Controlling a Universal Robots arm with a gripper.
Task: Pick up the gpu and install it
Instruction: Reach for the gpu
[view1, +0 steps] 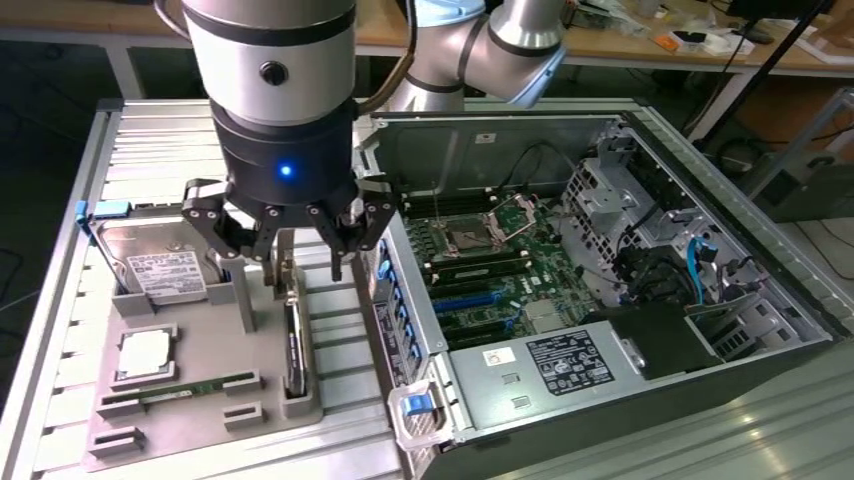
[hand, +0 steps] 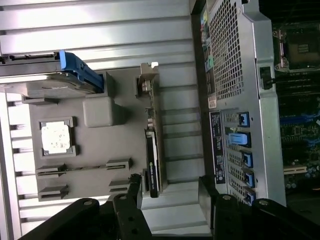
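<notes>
The gpu (view1: 295, 345) stands on edge in a slot of the grey holder tray (view1: 200, 325), black cooler face and green board showing. In the wrist view the gpu (hand: 151, 155) runs lengthwise, its silver bracket (hand: 147, 80) at the far end. My gripper (view1: 307, 272) hangs above and slightly to the right of the card's near end, open, with nothing between the fingers. In the wrist view the gripper (hand: 170, 196) straddles the space at the card's near end; one fingertip (hand: 134, 192) sits close beside the card, the other (hand: 207, 192) stands apart from it.
The tray also holds a hard drive (view1: 160, 270), a CPU (view1: 144, 355) and a memory stick (view1: 180, 390). The open computer case (view1: 627, 330) lies at the exterior view's right, motherboard (view1: 487, 265) exposed, its rear wall (hand: 235, 100) close to the card.
</notes>
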